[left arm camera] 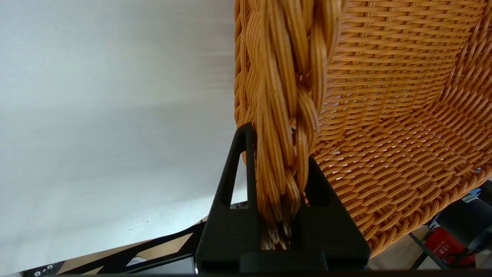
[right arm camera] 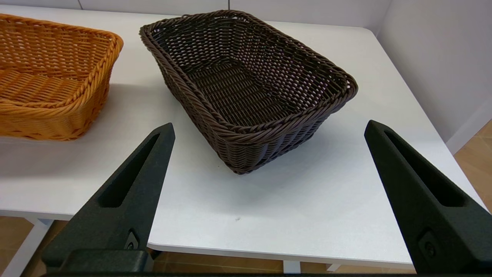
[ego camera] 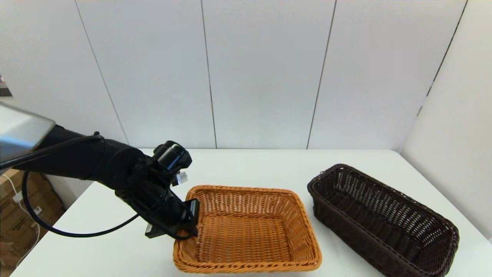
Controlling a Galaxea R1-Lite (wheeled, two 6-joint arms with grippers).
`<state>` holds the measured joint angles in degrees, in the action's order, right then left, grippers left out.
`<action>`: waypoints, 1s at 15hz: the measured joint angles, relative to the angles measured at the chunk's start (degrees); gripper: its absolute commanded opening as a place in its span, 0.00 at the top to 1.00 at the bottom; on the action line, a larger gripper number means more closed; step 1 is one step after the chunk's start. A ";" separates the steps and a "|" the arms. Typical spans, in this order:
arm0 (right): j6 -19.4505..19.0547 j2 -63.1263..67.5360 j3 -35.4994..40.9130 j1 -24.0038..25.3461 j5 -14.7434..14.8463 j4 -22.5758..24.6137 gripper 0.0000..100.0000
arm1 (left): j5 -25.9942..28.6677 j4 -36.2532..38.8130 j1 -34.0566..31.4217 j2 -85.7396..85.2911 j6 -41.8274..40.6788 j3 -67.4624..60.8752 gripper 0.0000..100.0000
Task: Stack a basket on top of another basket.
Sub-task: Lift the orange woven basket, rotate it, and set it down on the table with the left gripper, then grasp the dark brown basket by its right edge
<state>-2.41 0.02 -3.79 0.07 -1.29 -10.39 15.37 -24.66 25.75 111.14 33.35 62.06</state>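
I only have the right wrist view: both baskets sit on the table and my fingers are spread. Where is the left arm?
Observer: The left gripper is at the orange-tan basket, on its left rim.
Operator: Has it gripped?
Observer: Yes, the left wrist view shows its fingers shut on the braided rim.
Operator: Is the dark brown basket touched?
Observer: No, the dark brown basket stands apart on the white table; the right gripper is open, short of it.

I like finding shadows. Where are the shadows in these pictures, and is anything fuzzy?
Right wrist view: a soft grey shadow lies on the table beside the dark basket. Left wrist view: the orange basket rim is sharp, the white table behind looks smeared. Head view: the left gripper darkens the orange rim, and a blurry grey shape sits at the left edge.
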 measured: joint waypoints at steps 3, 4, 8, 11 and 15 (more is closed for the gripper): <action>0.00 0.00 0.00 0.00 0.00 0.00 0.00 | -0.02 -0.02 0.00 0.51 0.11 0.04 0.00; 0.00 0.00 0.00 0.00 0.00 0.00 0.00 | -0.05 0.05 0.00 0.57 0.13 0.04 0.00; 0.00 0.00 0.00 0.00 -0.02 0.00 0.00 | -0.22 -0.04 -0.06 0.57 0.11 0.15 0.00; 0.00 0.00 0.00 0.00 -0.02 0.00 0.00 | -1.93 -0.15 -0.45 -1.06 -0.12 0.17 0.00; 0.02 0.00 0.00 0.00 0.00 -0.02 0.00 | -2.54 -0.55 -1.46 -5.30 -0.37 0.17 0.00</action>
<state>-2.39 0.02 -3.79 0.07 -1.29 -10.41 12.84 -25.21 24.28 105.84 32.99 62.23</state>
